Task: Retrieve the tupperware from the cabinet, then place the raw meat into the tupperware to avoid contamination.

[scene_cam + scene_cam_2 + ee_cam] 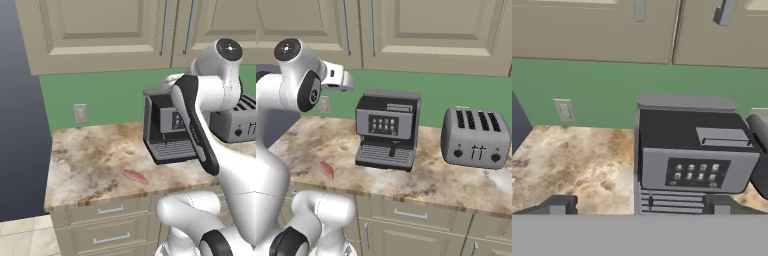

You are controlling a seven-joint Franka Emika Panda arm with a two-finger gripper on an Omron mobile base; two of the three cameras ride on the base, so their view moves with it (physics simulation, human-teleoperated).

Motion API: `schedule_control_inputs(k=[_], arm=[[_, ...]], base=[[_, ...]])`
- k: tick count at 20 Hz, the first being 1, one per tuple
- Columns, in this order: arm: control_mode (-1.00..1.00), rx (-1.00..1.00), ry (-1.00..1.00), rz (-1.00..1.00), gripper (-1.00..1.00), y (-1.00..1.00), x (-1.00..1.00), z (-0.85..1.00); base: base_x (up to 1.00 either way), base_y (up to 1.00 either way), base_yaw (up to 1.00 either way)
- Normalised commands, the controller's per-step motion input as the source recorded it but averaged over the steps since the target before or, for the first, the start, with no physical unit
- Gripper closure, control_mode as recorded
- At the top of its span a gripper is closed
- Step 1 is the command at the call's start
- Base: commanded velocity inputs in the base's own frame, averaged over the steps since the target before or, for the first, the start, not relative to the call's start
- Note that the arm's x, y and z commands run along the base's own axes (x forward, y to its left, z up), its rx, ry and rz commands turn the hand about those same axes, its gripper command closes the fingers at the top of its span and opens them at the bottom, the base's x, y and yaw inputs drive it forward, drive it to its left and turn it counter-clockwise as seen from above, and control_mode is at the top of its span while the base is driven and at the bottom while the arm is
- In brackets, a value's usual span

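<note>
The cabinet point(95, 30) doors are closed, so whatever is inside is hidden; its top is cut off in all views. Two long silver bar handles point(165, 27) meet at the seam between the doors; the hand view catches just their lower ends. Door panels are recessed, flat beige.

Gripper point(637, 206): two dark finger tips point(558, 205) stand well apart at the bottom of the hand view, nothing between them. It points at the coffee machine point(692, 150) from the front, above the counter. In the left base view the arm covers much of the machine and part of the toaster point(475, 138).

One meat point(135, 175) slab, flat, pinkish-red with paler streaks, lies on the counter point(85, 160) near its front edge, left of the machine and apart from it. In the right base view it is small and hard to make out.

Counter is mottled brown-and-cream stone. Wall behind is plain green with one outlet point(80, 113). Toaster is silver with four slots and rounded corners. Two drawers point(110, 212) with short horizontal handles sit below the counter, partly blocked by the arm.
</note>
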Motion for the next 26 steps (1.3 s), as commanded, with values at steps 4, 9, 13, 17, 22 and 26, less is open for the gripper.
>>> schedule_control_inputs(k=[4, 9, 13, 17, 22, 26], arm=[[-1.0, 0.0, -0.15, -0.01, -1.0, -0.1, -0.12, 0.41], [-1.0, 0.0, -0.14, 0.0, -1.0, -0.04, -0.04, 0.41], [-1.0, 0.0, -0.14, 0.0, -1.0, 0.0, 0.15, 0.4], [-1.0, -0.02, -0.09, -0.01, -1.0, 0.01, 0.21, 0.49], [-1.0, -0.03, 0.0, -0.01, -1.0, 0.09, 0.38, 0.32], [-1.0, 0.0, 0.02, -0.02, -1.0, 0.0, 0.44, 0.16]], base=[[0.0, 0.0, 0.0], [0.0, 0.0, 0.0], [0.0, 0.0, 0.0], [0.0, 0.0, 0.0], [0.0, 0.0, 0.0], [0.0, 0.0, 0.0]])
